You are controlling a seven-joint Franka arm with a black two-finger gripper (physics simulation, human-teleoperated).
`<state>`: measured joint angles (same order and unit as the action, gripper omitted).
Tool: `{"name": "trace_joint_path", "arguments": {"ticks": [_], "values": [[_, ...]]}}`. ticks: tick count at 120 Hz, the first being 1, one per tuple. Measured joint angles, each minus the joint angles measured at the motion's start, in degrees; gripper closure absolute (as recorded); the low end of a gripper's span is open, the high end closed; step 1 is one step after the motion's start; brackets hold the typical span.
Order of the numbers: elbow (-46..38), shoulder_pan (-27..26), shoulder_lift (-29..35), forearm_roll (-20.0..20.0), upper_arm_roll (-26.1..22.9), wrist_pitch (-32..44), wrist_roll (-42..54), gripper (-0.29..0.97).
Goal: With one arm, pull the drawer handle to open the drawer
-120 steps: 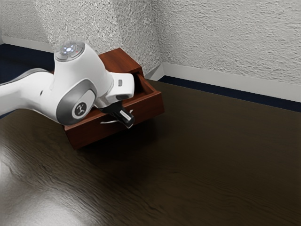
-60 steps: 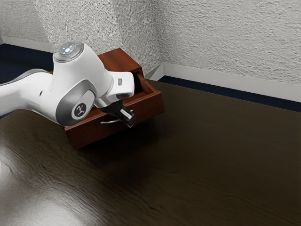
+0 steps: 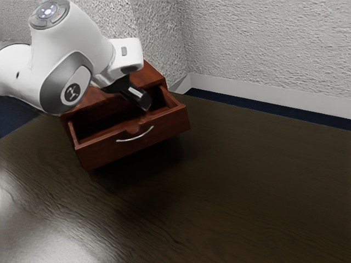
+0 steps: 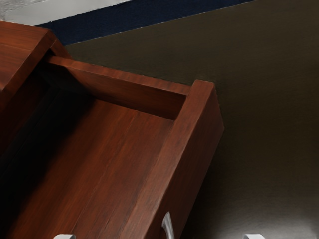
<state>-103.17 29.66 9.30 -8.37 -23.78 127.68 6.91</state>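
Drawer point(image 3: 109, 147) stands pulled out of its wooden cabinet point(image 3: 149, 74) on the dark counter point(image 3: 247, 181), handle point(image 3: 134, 135) free, with the claw point(image 3: 141, 98) hovering above its hollow, spread wide, gripping nothing.

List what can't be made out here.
- Cabinet: in the exterior view, the arm covers most of its top and far side.
- Drawer floor: in the exterior view, hidden by its front wall and shadow.
- Handle: in the wrist view, cut off by the lower edge.

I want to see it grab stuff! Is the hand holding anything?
Nothing. The hand hangs above the open drawer, clear of its handle.
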Motion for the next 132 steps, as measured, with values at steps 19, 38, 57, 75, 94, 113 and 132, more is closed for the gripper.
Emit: {"name": "trace_joint_path", "arguments": {"ticks": [19, 38, 57, 75, 94, 113, 132], "values": [[13.6, -14.5, -0.2, 5.8, 10.7, -17.9, -18.5, 0.12], [15.2, -26.9, 1.7, 8.2, 30.1, -33.0, -37.8, 0.06], [10.2, -23.6, 2.1, 6.5, 27.8, -39.8, -52.3, 0.03], [8.7, -22.2, 2.8, 5.8, 26.5, -41.5, -63.0, 0.01], [8.5, -21.4, 2.9, 5.7, 25.7, -42.4, -71.8, 0.01], [8.4, -21.2, 3.1, 5.6, 24.4, -42.9, -77.8, 0.0], [8.5, -23.4, 3.3, 4.9, 22.8, -43.0, -82.2, 0.0]]}}
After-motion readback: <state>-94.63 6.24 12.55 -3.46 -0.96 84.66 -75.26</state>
